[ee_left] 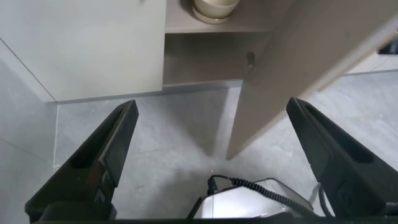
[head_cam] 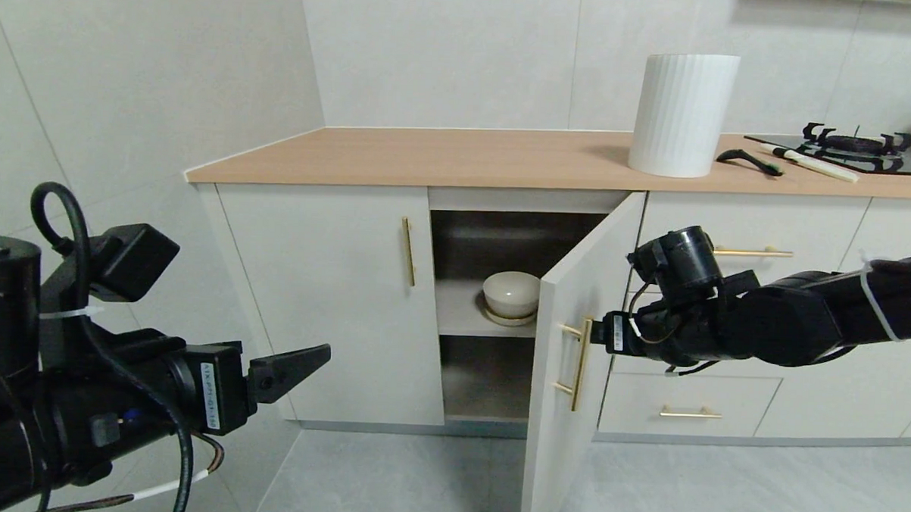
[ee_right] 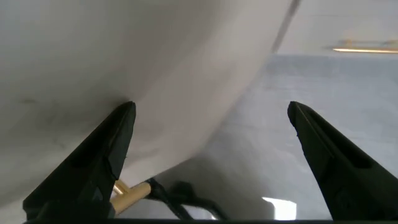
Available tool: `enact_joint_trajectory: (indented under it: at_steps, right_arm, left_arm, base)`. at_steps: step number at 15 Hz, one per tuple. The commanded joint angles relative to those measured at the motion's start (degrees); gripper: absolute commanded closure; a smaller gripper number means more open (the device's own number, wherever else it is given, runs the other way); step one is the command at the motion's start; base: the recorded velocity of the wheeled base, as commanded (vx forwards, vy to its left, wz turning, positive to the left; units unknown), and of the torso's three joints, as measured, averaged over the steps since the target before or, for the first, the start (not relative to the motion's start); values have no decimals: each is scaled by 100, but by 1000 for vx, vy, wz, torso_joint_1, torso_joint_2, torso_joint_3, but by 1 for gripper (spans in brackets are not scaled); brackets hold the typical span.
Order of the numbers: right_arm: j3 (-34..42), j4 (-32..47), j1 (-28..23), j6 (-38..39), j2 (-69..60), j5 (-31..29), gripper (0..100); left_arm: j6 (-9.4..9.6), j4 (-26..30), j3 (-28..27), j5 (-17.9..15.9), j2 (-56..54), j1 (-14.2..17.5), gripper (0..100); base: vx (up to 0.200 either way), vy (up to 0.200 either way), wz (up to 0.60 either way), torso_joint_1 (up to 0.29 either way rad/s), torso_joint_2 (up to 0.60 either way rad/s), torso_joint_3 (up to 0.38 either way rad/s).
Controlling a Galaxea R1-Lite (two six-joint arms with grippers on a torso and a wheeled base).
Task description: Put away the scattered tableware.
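At the far left we saw the left gripper [head_cam: 300, 366] held low in front of the cabinets, above the grey floor [head_cam: 417, 482]. Its fingers [ee_left: 106, 155] were spread wide apart with nothing between them. Beyond it was the closed cabinet door [head_cam: 325, 297] with a brass bar handle [head_cam: 408, 251].

Next came the open compartment. On its middle shelf [head_cam: 457, 317] sat a cream bowl [head_cam: 511, 292] on a plate [head_cam: 508, 318], near the shelf's front edge; the left wrist view caught them at the edge of the frame. The space below that shelf was in shadow.

To the right, the open cabinet door [head_cam: 563, 442] swung out towards us, with its brass handle [head_cam: 579, 356] on the outer face. The right gripper [head_cam: 595, 333] was at this handle. In the right wrist view its fingers [ee_right: 102, 158] were apart with the door's pale face just ahead of them, and the brass bar lay close to the base of one finger. We could not tell whether it touched.

On the wooden counter [head_cam: 429, 156] above stood a white ribbed canister [head_cam: 682, 116]. Just right of it lay a black-handled utensil [head_cam: 748, 160] and a pale-handled utensil [head_cam: 811, 163], close together at the edge of the gas hob [head_cam: 857, 145]. Drawer fronts [head_cam: 752, 221] with brass handles lay beneath.
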Motion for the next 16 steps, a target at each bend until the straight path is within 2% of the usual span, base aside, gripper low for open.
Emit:
enact_joint_trajectory:
  at_steps: [1, 2, 8, 13, 16]
  right_arm:
    - [13, -114, 29, 27, 201, -6, 0]
    - [21, -211, 82, 88, 262, -24, 0]
    - [21, -457, 223, 299, 394, -15, 0]
    - [-93, -976, 434, 923, 702, 37, 0]
    - [-286, -1793, 539, 1547, 1123, 81, 0]
  left_arm:
    - [9, 8, 18, 2, 11, 1, 0]
    - [18, 61, 27, 2, -7, 1, 0]
    - [18, 105, -8, -7, -7, 1, 0]
    - [9, 87, -17, 2, 11, 1, 0]
    - [9, 87, -17, -7, 11, 1, 0]
  base:
    - [0, 0, 0, 0, 0, 0]
    - [0, 0, 0, 0, 0, 0]
    - [200, 0, 0, -2, 2, 2]
    - [0, 0, 0, 0, 0, 0]
    - [0, 0, 0, 0, 0, 0]
